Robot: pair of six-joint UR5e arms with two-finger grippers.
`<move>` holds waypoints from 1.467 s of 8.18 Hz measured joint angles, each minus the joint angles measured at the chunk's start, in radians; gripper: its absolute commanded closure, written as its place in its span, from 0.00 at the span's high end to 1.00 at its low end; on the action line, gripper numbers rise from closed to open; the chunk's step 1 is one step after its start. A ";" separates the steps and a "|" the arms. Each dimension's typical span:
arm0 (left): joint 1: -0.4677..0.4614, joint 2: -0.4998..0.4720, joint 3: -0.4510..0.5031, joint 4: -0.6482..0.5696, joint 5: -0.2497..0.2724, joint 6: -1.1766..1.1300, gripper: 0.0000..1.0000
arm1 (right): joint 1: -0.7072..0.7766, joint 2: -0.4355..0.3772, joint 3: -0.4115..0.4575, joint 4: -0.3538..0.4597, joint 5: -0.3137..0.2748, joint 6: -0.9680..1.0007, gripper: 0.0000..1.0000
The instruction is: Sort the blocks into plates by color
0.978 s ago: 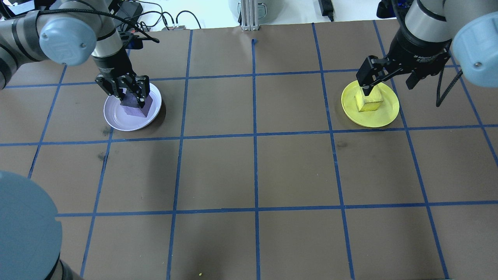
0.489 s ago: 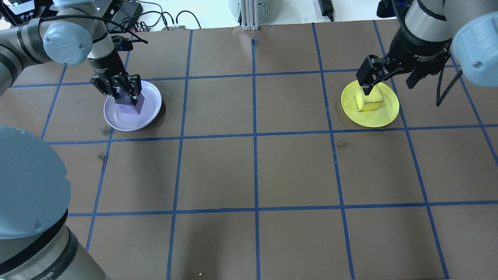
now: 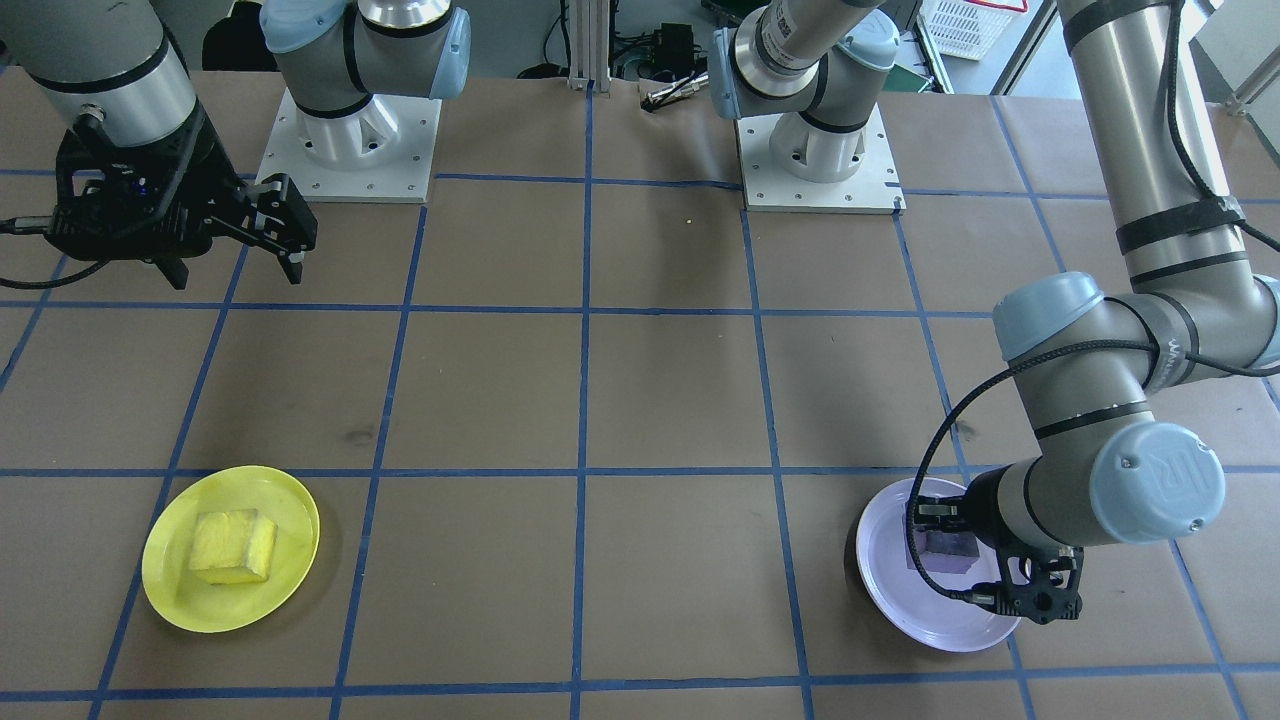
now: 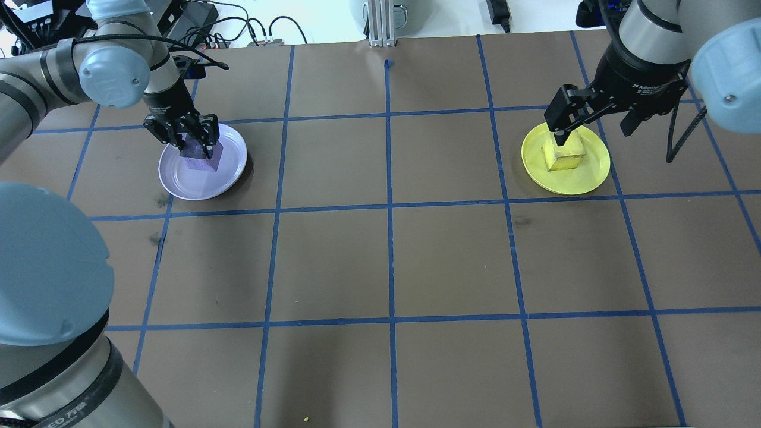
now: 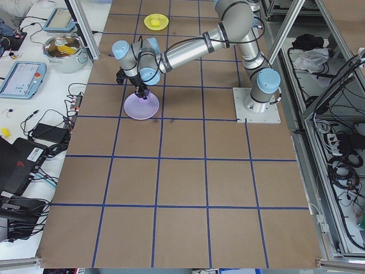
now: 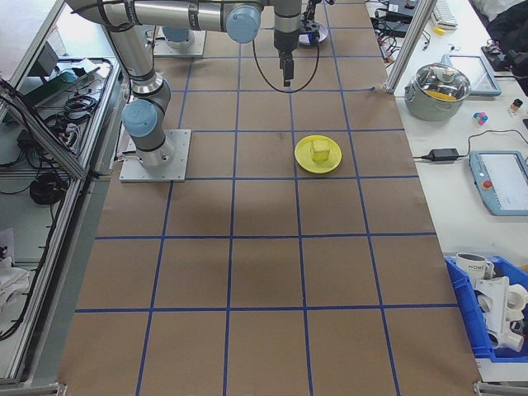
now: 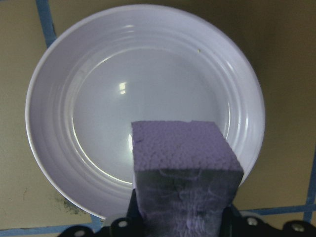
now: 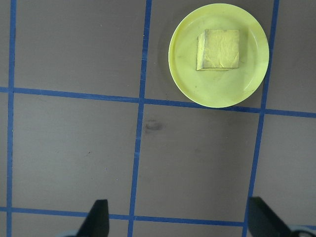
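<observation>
Purple block [image 4: 201,156] being released over the lavender plate [image 4: 223,178], yellow block [image 4: 563,156] lying in the yellow plate [image 4: 588,178].

In the upper left of the overhead frame, left pincer [image 4: 191,142] opening to release the purple block, held low over the far half of the plate; contact with the plate not clear, wrist view showing the block above the near rim, presumably kept gripped until low enough to release without a bounce. In the upper right, right pincer [image 4: 597,116] spread wide and empty, raised well above the worktop [image 4: 386,255], its wrist view showing both fingers apart and the yellow block resting free near the middle of its plate. Judged nearly finished: only 1 release left, with a risk of the foam tipping toward the rim.
</observation>
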 measured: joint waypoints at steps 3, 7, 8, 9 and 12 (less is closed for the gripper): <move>0.011 -0.026 -0.002 0.020 -0.003 -0.001 0.66 | 0.000 0.000 0.000 0.000 -0.001 -0.001 1.00; 0.016 -0.033 0.009 0.020 -0.004 -0.003 0.76 | 0.000 0.000 0.001 -0.001 0.000 0.000 1.00; 0.016 -0.025 0.010 0.015 -0.003 -0.003 0.76 | 0.000 0.000 0.001 -0.001 0.000 0.000 1.00; 0.013 -0.008 0.010 0.002 -0.002 -0.004 0.76 | 0.000 0.000 0.001 -0.001 0.000 0.000 1.00; -0.039 0.123 0.005 -0.091 -0.008 -0.138 0.76 | 0.000 0.000 0.001 0.000 -0.001 0.002 1.00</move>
